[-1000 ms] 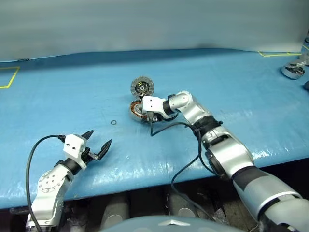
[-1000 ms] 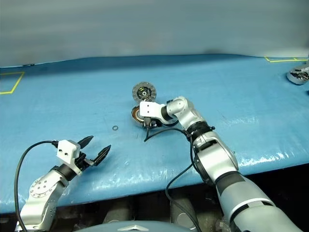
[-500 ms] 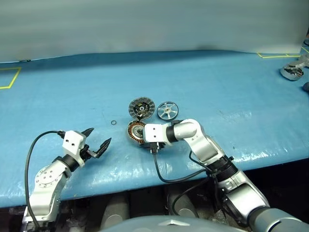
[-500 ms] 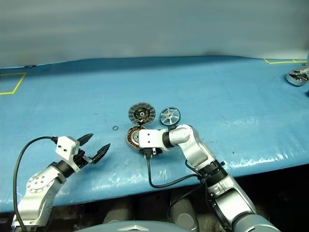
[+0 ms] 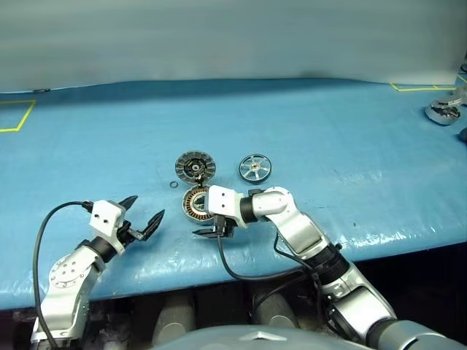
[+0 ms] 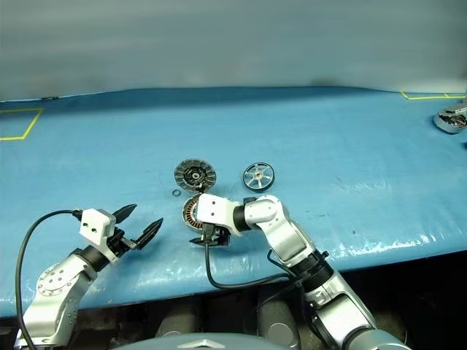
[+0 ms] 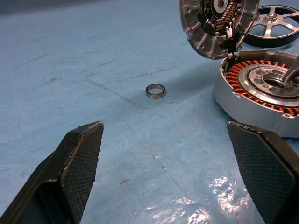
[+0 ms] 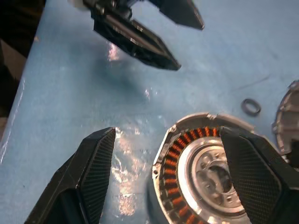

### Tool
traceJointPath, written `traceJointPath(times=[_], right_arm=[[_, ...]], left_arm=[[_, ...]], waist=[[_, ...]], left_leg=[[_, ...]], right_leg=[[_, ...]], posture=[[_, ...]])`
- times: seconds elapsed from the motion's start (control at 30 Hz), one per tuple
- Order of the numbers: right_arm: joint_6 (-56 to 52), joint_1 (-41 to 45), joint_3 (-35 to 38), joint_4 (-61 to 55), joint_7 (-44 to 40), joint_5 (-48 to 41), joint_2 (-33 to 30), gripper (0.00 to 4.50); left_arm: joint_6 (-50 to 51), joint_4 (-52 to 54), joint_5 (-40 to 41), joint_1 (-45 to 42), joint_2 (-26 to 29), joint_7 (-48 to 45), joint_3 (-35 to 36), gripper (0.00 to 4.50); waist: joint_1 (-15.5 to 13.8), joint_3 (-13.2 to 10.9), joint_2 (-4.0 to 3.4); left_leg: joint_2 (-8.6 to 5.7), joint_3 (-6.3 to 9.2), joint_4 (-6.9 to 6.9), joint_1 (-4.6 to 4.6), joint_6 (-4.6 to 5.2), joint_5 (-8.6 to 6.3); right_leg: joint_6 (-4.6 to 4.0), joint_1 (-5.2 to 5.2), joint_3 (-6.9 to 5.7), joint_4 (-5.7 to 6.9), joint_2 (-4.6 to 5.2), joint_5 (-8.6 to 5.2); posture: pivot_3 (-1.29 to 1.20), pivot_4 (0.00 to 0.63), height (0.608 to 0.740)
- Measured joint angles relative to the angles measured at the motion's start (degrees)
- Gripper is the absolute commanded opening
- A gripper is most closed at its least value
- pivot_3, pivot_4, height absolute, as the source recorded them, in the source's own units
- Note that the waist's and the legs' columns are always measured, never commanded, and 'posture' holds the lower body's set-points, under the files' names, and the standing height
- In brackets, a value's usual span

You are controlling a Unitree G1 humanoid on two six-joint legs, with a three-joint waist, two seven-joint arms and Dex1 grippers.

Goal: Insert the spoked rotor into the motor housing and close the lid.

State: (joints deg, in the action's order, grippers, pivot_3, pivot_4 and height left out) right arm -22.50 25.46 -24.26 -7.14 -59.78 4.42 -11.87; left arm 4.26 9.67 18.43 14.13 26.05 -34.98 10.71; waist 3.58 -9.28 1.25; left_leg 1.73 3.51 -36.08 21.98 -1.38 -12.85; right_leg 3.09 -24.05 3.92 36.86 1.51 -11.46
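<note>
One part of the job is untouched: the spoked rotor (image 5: 255, 167) lies bare on the blue worktop (image 5: 350, 138), well apart from the motor housing (image 5: 194, 201), whose lid (image 5: 195, 165) stands tipped open at the hinge. Over the last second the housing has been dragged nearer the front edge. The right end effector (image 8: 173, 177) now has its fingers apart over the windings, gripping nothing; the left end effector (image 5: 145, 219) waits open beside it, so insertion has yet to begin.

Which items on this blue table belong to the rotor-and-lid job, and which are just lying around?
Job items:
- shiny silver spoked rotor
- round silver motor housing with copper windings
- ribbed grey hinged lid, open

Lying about:
- small dark metal ring
- silver metal part at the table's far right edge
</note>
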Motion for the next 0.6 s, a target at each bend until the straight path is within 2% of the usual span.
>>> traceJointPath(times=[0.27,0.47,0.6], right_arm=[[-4.87,-2.0,8.57,-7.23,6.49,-9.14,-0.73,3.8],[-5.51,-7.2,11.41,-7.52,10.37,-10.79,-4.47,3.8],[-5.73,-11.08,14.47,-8.1,13.31,-13.54,-4.75,3.8]], left_arm=[[-1.11,-2.65,-0.43,-7.06,-0.05,-1.97,-1.93,4.5],[-5.31,-13.99,-4.63,-16.26,0.1,-2.71,-4.34,4.5],[-8.6,-21.75,-7.49,-21.15,0.61,-4.13,-6.57,4.5]], waist=[[-0.24,-0.01,-0.01],[-0.19,-0.02,0.0],[-0.1,-0.03,0.02]], left_leg=[[0.0,0.02,0.0,0.0,-0.01,0.0],[-0.01,0.02,0.04,0.02,-0.01,-0.01],[-0.01,0.01,0.05,0.04,-0.01,-0.01]], right_leg=[[0.0,0.02,-0.04,-0.01,-0.01,0.0],[0.01,0.01,-0.03,-0.04,-0.03,0.0],[0.01,-0.01,-0.02,-0.04,-0.03,0.0]], posture=[[0.0,0.15,0.74],[0.0,0.15,0.74],[0.0,0.15,0.74]])
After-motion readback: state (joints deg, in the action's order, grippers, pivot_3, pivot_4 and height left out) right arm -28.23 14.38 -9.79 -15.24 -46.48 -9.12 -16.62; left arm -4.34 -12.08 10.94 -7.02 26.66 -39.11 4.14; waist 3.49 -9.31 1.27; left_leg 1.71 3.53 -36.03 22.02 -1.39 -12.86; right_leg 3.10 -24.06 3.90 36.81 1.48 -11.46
